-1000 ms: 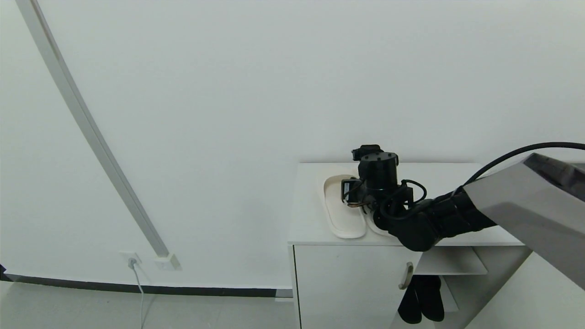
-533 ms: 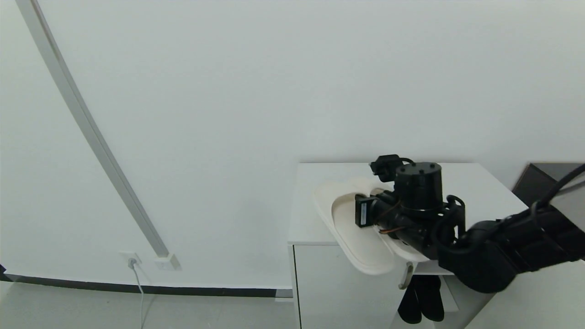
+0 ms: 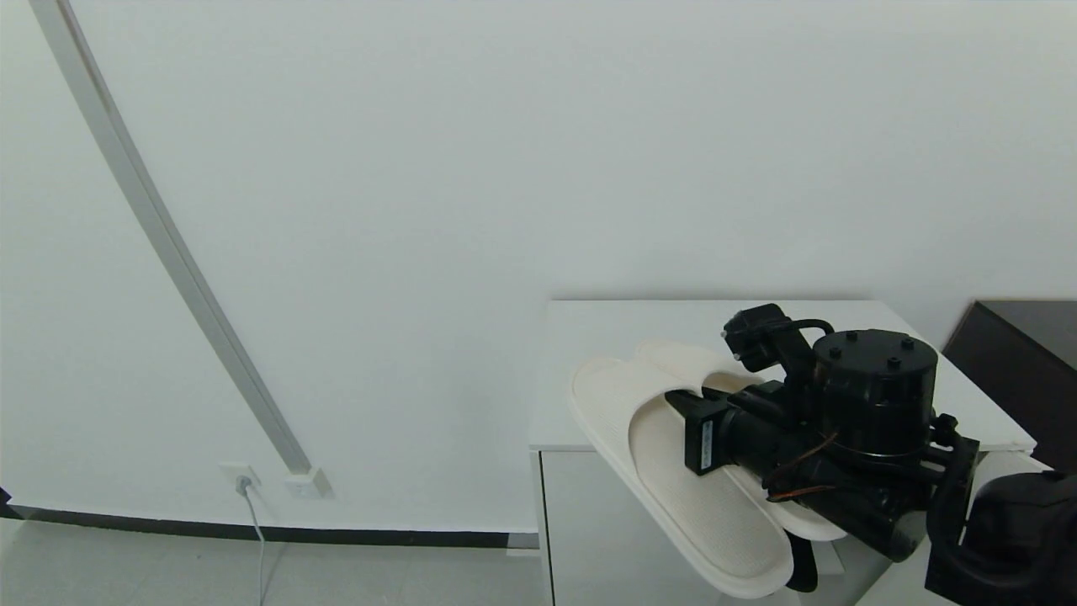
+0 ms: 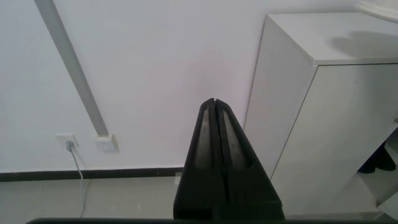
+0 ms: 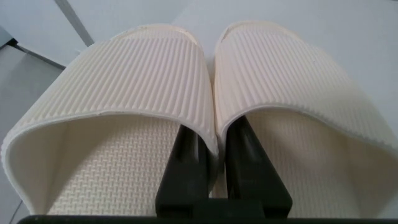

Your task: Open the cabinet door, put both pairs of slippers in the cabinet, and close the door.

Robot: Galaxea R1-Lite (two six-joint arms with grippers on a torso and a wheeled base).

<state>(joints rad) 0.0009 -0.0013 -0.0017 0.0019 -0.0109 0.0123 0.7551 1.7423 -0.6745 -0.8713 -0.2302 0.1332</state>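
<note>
Nearest the robot, the left end effector, fingers pressed together, hangs idle, out of the way; the right end effector is clamped on the touching inner strap edges of the white slippers, so one pinch carries both, clear of the cabinet top; beyond, black slippers sit in the open bay, likely where these go

A squat, matte black cylindrical wrist housing sits behind the right tool, with small round screws in its flat cap. Nearer the tool, a boxy black block carries a pale label. Thin orange-brown wires and a looping black cable run alongside. The left tool has two flat, tapered black fingers.
</note>
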